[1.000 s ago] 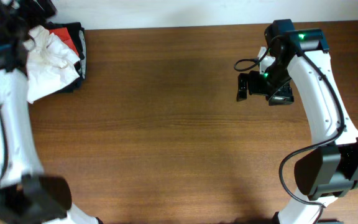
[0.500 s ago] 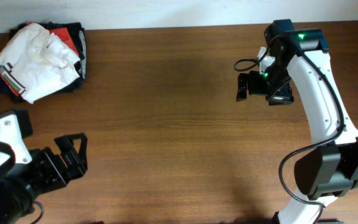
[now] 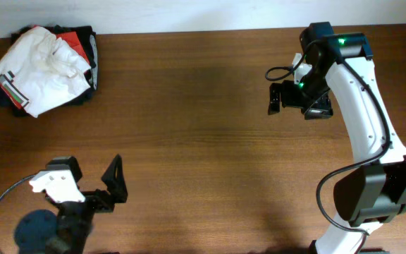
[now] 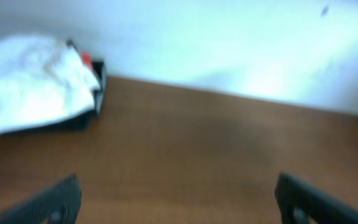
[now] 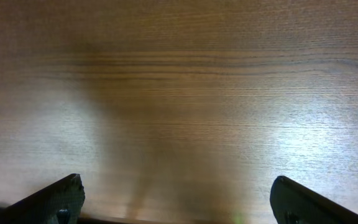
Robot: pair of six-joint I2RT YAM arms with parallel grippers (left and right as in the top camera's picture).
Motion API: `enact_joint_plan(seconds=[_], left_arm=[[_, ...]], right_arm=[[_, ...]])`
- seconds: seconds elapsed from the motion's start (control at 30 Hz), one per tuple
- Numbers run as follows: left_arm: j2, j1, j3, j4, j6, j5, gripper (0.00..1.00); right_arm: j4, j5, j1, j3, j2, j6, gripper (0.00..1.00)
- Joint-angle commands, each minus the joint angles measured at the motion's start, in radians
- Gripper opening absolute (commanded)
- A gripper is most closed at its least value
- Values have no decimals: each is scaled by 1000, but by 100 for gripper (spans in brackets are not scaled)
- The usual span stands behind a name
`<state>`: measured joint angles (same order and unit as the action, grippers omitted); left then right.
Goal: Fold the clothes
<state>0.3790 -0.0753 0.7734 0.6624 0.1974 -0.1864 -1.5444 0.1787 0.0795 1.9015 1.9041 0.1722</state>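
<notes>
So in the last second my left arm has backed right off the pile. The left pincer (image 3: 104,189) is now down at the near-left of the surface (image 3: 189,155), spread wide and holding nothing. The white T-shirt (image 3: 39,69) is left bundled on top of the dark garments (image 3: 92,65) and the red shirt (image 3: 69,38) in the far-left corner, well apart from that pincer. I'd say it's been dropped off there, though it looks lumpy tbh. The right pincer (image 3: 276,97) is spread too, empty, way over on the right.
</notes>
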Motion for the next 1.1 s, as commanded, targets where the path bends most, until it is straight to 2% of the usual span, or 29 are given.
enact_joint_plan(seconds=[0.0, 0.07, 0.1, 0.2, 0.27, 0.3, 0.4, 0.47, 0.5, 0.57, 1.07], left_arm=[[-60, 8, -159, -154, -23, -106, 99], [-103, 9, -257, -301, -138, -151, 99], [-145, 9, -299, -311, -172, -146, 99], [-269, 9, -428, -380, -172, -100, 99], [-372, 9, -561, -500, -171, -79, 99], [-374, 10, -623, -560, -168, -79, 99], [-374, 10, -683, -584, -165, -56, 99], [-374, 10, -733, -622, -78, 30, 99], [-374, 10, -764, -667, -78, 30, 99], [-374, 10, -765, -591, -79, 69, 99], [-374, 9, -765, -591, -79, 90, 99]], right_arm=[[-3, 1, 5, 6, 0, -8, 99], [-3, 1, 5, 6, 0, -8, 99], [-3, 1, 5, 6, 0, -8, 99], [-3, 1, 5, 6, 0, -8, 99], [-3, 2, 5, 6, 0, -8, 99], [-3, 1, 5, 6, 0, -8, 99], [-3, 1, 5, 6, 0, -8, 99], [-3, 1, 5, 6, 0, -8, 99], [-3, 1, 5, 6, 0, -8, 99], [-3, 1, 5, 6, 0, -8, 99], [-3, 1, 5, 6, 0, -8, 99]])
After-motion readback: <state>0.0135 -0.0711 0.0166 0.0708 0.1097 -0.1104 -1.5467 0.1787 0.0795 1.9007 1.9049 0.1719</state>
